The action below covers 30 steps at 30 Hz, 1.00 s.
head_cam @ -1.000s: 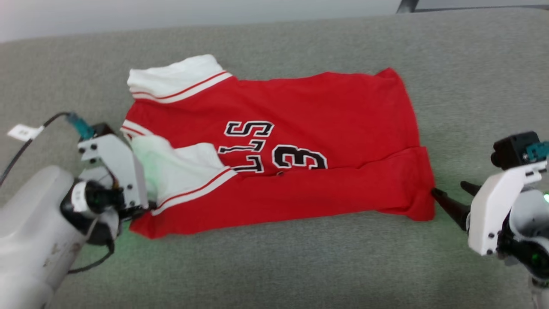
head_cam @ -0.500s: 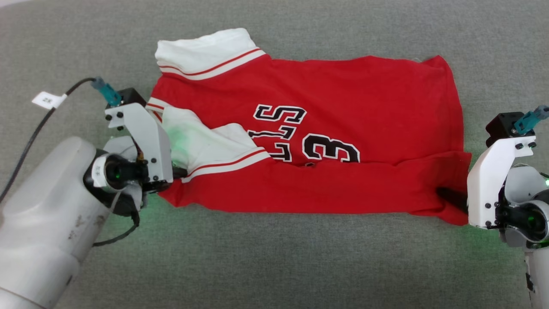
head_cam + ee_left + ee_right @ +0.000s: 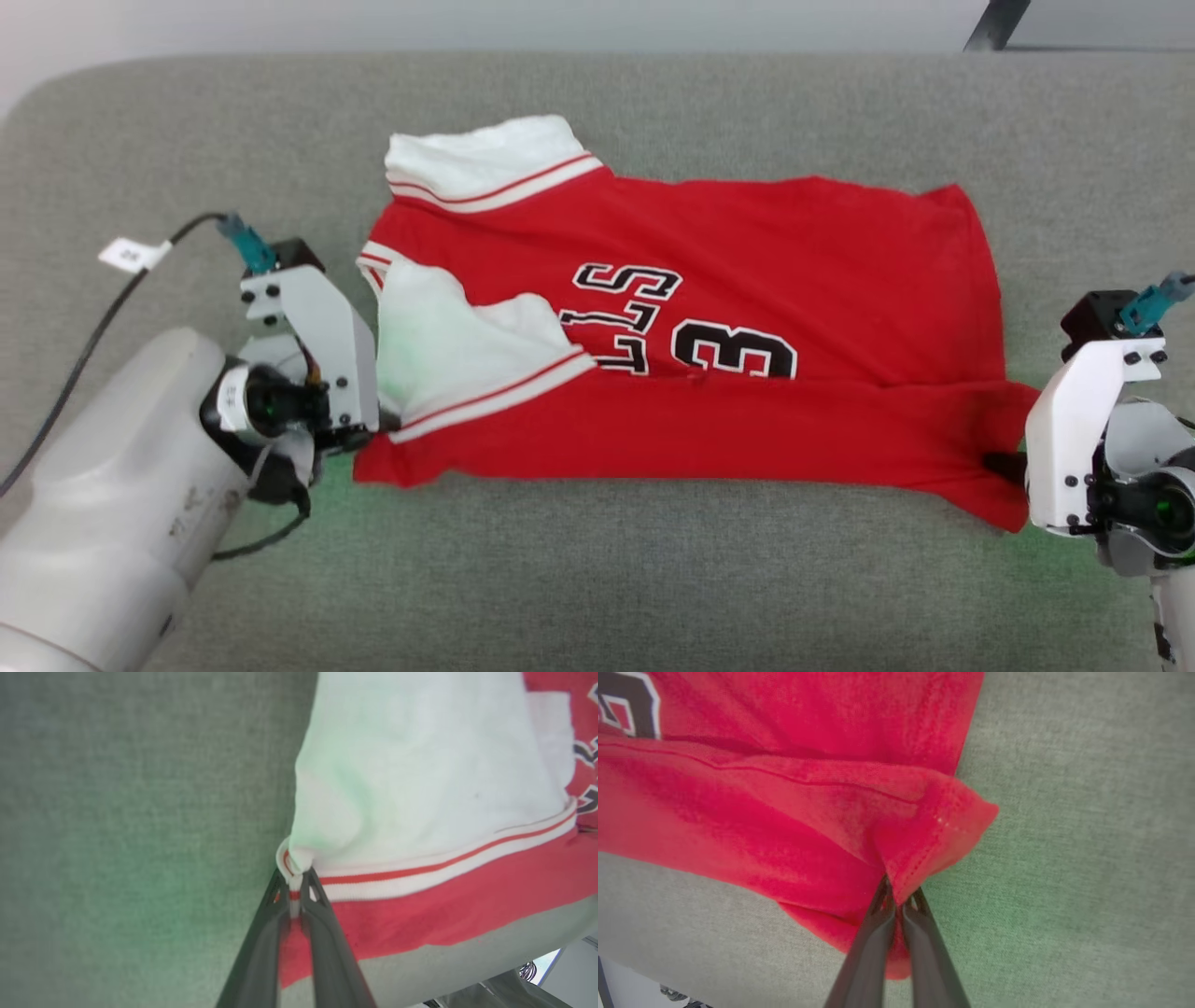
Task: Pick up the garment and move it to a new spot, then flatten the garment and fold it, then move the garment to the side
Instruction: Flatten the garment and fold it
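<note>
The red jersey-style T-shirt with white short sleeves, red-and-white striped trim and black, white-outlined lettering lies spread across the middle of a grey woven cloth surface. Its shoulders point toward the robot's left and its hem toward the right. The long edge nearest the robot is folded up over the front in a red band that covers the lower part of the lettering and of the number 3. One white sleeve is turned in over the chest, just beside the letters. The other white sleeve lies flat at the far left corner.

At the near left corner the left gripper has its two dark fingers pinched tight on the striped cuff of the turned-in sleeve, and the trim bunches into a small knot between the tips. At the near right corner the right gripper is clenched on the hem corner, which puckers up into a red peak above its fingertips.

A faint green glow tints the grey cloth beside each gripper. A black cable carrying a white tag runs along the left arm.
</note>
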{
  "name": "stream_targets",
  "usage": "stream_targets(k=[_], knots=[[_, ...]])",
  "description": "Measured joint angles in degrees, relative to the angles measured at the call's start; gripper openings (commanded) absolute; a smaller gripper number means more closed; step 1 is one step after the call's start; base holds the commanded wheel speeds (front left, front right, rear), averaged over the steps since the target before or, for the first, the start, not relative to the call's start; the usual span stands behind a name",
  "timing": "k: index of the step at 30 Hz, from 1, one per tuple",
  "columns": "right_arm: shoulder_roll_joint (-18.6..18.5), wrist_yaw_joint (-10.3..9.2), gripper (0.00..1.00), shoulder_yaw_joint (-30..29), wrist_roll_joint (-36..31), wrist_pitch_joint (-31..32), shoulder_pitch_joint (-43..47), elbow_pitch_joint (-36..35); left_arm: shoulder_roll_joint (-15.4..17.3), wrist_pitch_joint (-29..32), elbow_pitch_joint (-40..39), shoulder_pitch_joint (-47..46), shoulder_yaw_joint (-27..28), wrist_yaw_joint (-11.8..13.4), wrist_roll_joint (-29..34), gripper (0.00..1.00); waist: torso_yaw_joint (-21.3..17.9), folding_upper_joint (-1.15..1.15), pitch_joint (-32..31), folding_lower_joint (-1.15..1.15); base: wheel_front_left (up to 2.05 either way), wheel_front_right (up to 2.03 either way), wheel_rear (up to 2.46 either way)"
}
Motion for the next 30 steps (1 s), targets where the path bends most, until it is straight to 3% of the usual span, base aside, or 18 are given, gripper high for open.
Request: stream_targets(k=[8, 21, 30], knots=[[-1.5, 0.0, 0.0, 0.4, 2.4, 2.4, 1.7, -2.0, 1.3, 3.0, -1.9, 0.8, -1.0, 2.0, 0.2, 0.0, 0.5, 0.0, -4.5, 0.0, 0.0, 0.0, 0.0], [-2.9, 0.0, 0.0, -1.8, 5.4, 8.0, 9.2, -10.4, 5.6, 5.7, -13.7, 7.6, -1.9, 9.0, -0.4, 0.0, 1.2, 0.0, -7.1, 0.0, 0.0, 0.0, 0.0], [-0.4, 0.0, 0.0, -1.2, 3.5, 5.3, 11.5, -8.9, 4.8, 3.4, -14.2, 11.2, -2.6, 9.0, -0.6, 0.0, 0.4, 0.0, -6.8, 0.0, 0.0, 0.0, 0.0]])
